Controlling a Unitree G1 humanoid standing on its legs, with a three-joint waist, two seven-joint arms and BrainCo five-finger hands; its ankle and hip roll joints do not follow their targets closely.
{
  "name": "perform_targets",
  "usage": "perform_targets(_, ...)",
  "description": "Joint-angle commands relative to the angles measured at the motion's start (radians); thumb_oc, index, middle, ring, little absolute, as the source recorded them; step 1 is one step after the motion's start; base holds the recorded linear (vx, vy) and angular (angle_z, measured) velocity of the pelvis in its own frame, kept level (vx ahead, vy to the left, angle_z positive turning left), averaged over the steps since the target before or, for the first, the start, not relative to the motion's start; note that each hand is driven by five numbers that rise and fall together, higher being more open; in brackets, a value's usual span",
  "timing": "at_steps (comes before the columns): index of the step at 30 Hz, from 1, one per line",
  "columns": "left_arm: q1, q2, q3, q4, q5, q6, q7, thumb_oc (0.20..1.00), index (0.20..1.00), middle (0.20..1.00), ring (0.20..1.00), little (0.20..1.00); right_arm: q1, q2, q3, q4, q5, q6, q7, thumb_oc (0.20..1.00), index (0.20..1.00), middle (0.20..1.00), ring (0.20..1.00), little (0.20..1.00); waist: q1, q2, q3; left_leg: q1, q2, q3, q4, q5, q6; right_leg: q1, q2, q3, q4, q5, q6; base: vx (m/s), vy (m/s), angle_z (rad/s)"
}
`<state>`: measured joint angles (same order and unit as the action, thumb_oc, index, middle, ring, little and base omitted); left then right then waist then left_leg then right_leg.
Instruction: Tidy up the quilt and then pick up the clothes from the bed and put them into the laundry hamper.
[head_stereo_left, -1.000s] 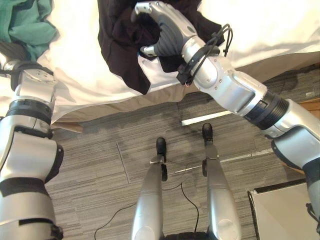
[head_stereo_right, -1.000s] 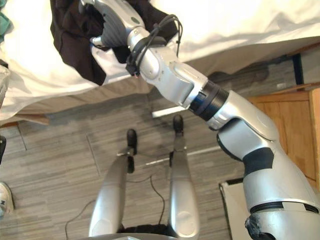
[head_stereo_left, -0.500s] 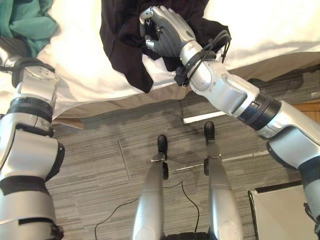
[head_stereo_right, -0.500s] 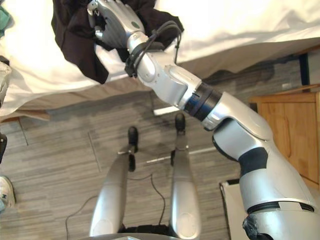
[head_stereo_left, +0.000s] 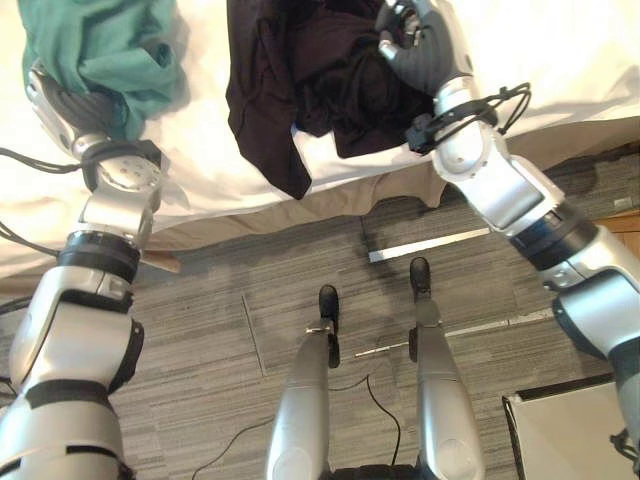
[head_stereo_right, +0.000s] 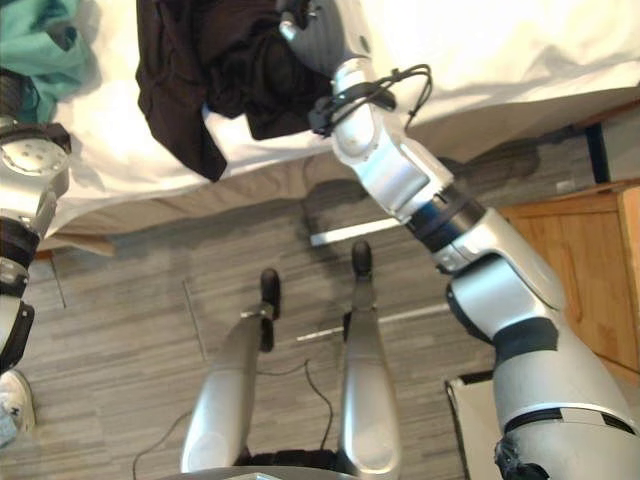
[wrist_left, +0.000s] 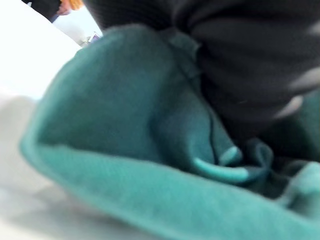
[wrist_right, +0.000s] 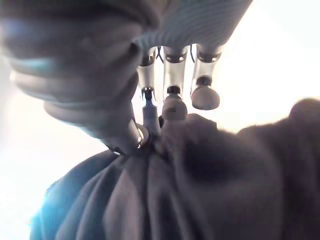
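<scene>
A black garment (head_stereo_left: 300, 80) lies bunched on the white quilt (head_stereo_left: 560, 50) near the bed's edge, one tail hanging toward the floor. My right hand (head_stereo_left: 425, 50) sits at its right side, fingers (wrist_right: 175, 100) and thumb curled and pinching the black cloth (wrist_right: 200, 200). A green garment (head_stereo_left: 100, 40) lies on the quilt at the far left. My left hand (head_stereo_left: 65, 100) is pushed in under it, and the green cloth (wrist_left: 125, 140) covers its fingers.
The bed's edge runs across the top, with grey plank floor below it. A white hamper's corner (head_stereo_left: 570, 430) stands at the lower right. Wooden furniture (head_stereo_right: 590, 270) is at the right. A person's shoe (head_stereo_right: 8, 410) shows at the lower left.
My right hand has moved to the right along the bed with the black cloth in its grasp, bunching it that way. My left arm has moved to the right, taking the green garment with it.
</scene>
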<state>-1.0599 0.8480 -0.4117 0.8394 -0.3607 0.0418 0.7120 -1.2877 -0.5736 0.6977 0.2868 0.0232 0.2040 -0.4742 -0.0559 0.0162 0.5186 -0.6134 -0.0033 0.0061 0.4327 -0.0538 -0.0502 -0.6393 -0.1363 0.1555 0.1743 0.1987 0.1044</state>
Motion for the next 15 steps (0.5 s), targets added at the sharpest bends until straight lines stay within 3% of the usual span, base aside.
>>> perform_targets(1, -0.067, 0.038, 0.036, 0.034, 0.042, 0.022, 0.053, 0.200, 0.200, 0.200, 0.200, 0.200, -0.038, -0.038, -0.054, -0.074, 0.028, -0.031, 0.027, 0.200, 0.200, 0.200, 0.200, 0.200, -0.003, 0.032, 0.001, 0.094, 0.037, -0.046, -0.228, 0.091, 0.008, 0.064, -0.005, -0.015, 0.065, -0.109, 0.007, -0.02, 0.060, -0.30)
perform_targets(6, -0.086, 0.035, 0.018, 0.095, 0.055, 0.034, 0.014, 0.200, 0.200, 0.200, 0.200, 0.200, -0.051, -0.029, -0.014, -0.064, 0.001, -0.020, 0.084, 0.200, 0.200, 0.200, 0.200, 0.200, -0.008, 0.041, 0.001, 0.119, 0.043, -0.042, -0.250, 0.099, 0.007, 0.079, -0.006, -0.013, 0.061, -0.115, 0.000, 0.00, 0.033, -0.15)
perform_targets(7, -0.091, 0.033, 0.013, 0.104, 0.056, 0.036, 0.010, 0.200, 0.200, 0.200, 0.200, 0.200, -0.058, -0.025, -0.003, -0.054, -0.013, -0.019, 0.094, 1.000, 1.000, 1.000, 1.000, 1.000, -0.006, 0.042, 0.001, 0.119, 0.042, -0.042, -0.252, 0.101, 0.008, 0.078, -0.006, -0.016, 0.061, -0.115, -0.001, 0.00, 0.008, -0.05)
perform_targets(9, -0.117, 0.029, -0.008, 0.133, 0.046, 0.041, 0.007, 0.200, 0.200, 0.200, 0.200, 0.200, -0.100, -0.012, 0.049, -0.011, -0.074, -0.030, 0.159, 1.000, 1.000, 1.000, 1.000, 1.000, 0.001, 0.041, 0.001, 0.110, 0.042, -0.044, -0.252, 0.106, 0.008, 0.070, -0.008, -0.020, 0.058, -0.110, -0.002, -0.01, -0.004, -0.02)
perform_targets(15, -0.175, 0.011, -0.058, 0.189, 0.050, 0.036, -0.034, 0.200, 0.200, 0.200, 0.200, 0.200, -0.212, 0.048, 0.177, 0.079, -0.154, -0.020, 0.188, 1.000, 1.000, 1.000, 1.000, 1.000, 0.025, 0.037, 0.001, 0.091, 0.039, -0.052, -0.249, 0.112, 0.010, 0.057, -0.018, -0.035, 0.054, -0.101, -0.002, 0.00, -0.028, 0.06)
